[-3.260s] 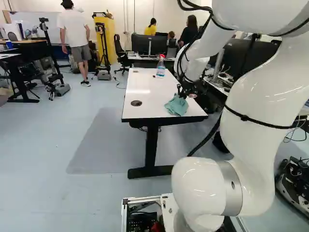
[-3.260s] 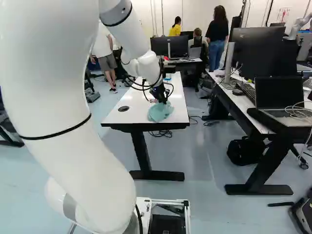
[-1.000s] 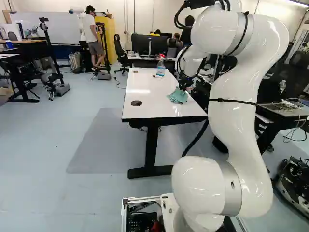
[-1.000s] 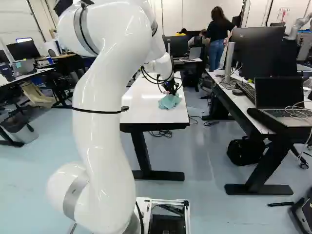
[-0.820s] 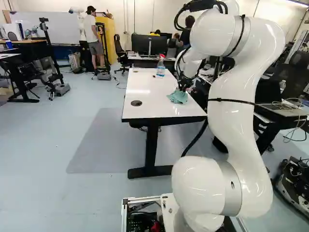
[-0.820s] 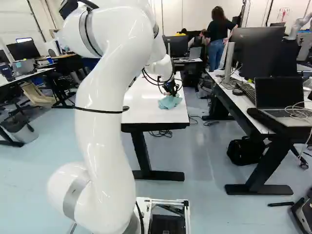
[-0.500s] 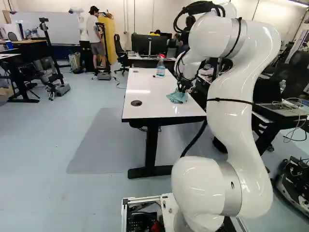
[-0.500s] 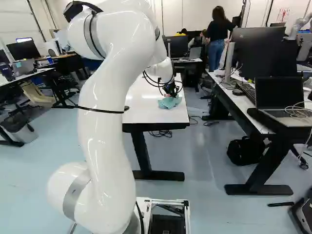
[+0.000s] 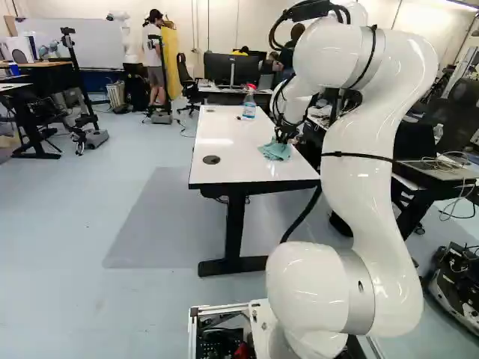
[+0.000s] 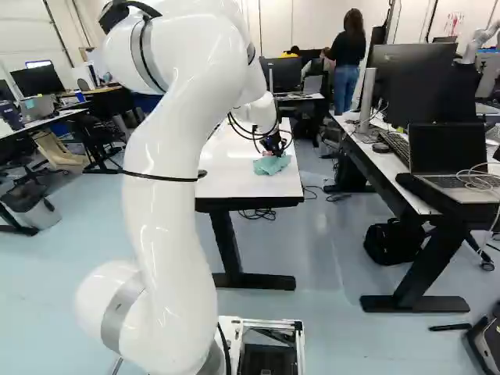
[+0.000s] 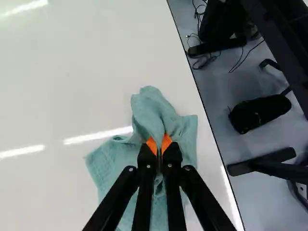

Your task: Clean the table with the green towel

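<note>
In the left base view my gripper (image 9: 282,137) is low over the white table (image 9: 224,161), near its right edge. The right base view has the gripper (image 10: 275,148) just above the green towel (image 10: 272,165). Seen from the wrist, the gripper (image 11: 159,145) is shut on a bunched fold of the towel (image 11: 154,111), its orange pads pinching the cloth from two sides. The rest of the cloth spreads on the tabletop around and under the fingers, which hide part of it.
A spray bottle (image 9: 249,105) with a red top stands farther back on the table. To the right is a desk with an open laptop (image 10: 448,152) and monitors. Another robot (image 10: 478,43) shows at the far right of the right base view.
Since the earliest frames, the arm has carried the towel across the tabletop, farther from the base and closer to the right edge. Over the last second both shifted only slightly. The base has stayed put.
</note>
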Controlling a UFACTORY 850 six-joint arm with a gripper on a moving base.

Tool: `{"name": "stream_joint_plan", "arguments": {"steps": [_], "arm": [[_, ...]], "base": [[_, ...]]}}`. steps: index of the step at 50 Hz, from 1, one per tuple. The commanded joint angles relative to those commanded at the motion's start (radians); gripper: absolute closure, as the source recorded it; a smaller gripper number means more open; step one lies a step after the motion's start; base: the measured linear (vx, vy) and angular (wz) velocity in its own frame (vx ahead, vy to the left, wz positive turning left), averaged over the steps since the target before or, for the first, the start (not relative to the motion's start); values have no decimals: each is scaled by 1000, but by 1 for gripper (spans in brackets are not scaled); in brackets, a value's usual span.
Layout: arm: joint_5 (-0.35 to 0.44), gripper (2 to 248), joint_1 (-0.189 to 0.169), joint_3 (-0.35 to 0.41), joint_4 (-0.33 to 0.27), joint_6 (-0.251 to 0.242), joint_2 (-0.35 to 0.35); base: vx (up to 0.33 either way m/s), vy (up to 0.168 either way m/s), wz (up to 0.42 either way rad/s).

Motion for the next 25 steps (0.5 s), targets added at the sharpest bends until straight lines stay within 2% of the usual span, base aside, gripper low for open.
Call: {"name": "stream_joint_plan", "arguments": {"steps": [25], "arm": [[0, 219, 28, 134, 0, 0, 99]], "base": [[0, 0, 0]]}}
